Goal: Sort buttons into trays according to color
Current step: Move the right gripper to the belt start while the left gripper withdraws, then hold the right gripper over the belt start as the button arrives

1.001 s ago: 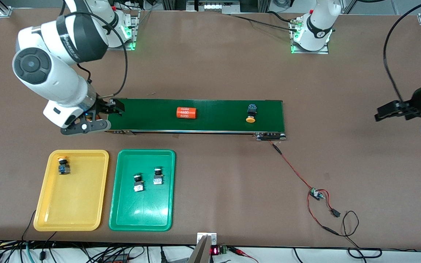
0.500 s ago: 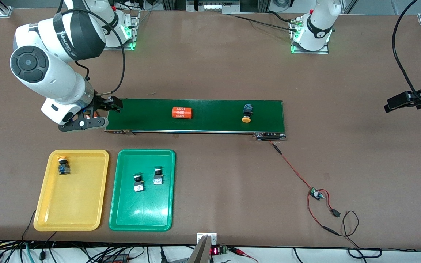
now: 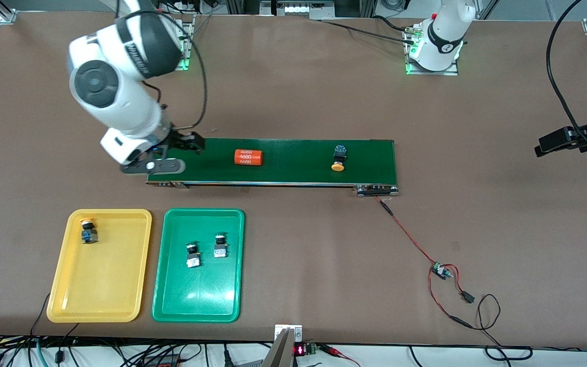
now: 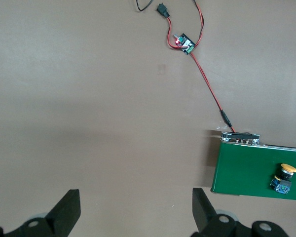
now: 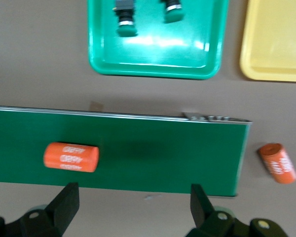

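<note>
One yellow-capped button (image 3: 339, 158) lies on the dark-green conveyor belt (image 3: 298, 173) near the left arm's end; it also shows in the left wrist view (image 4: 284, 178). Another yellow-capped button (image 3: 88, 232) lies in the yellow tray (image 3: 105, 295). Two green-capped buttons (image 3: 192, 255) (image 3: 220, 245) lie in the green tray (image 3: 196, 300). My right gripper (image 3: 189, 145) is open and empty over the belt's edge at the right arm's end (image 5: 133, 202). My left gripper (image 3: 545, 148) is open and empty over bare table past the belt's other end (image 4: 135, 207).
An orange "4680" cylinder (image 3: 248, 157) lies on the belt between my right gripper and the button. A second orange cylinder (image 5: 277, 163) lies on the table just off the belt's end. A small circuit board with red wires (image 3: 441, 270) lies nearer the front camera.
My right arm has swung along the belt toward the left arm's end. The orange cylinder and the yellow-capped button have drifted along the belt toward the right arm's end. The left arm drew back slightly.
</note>
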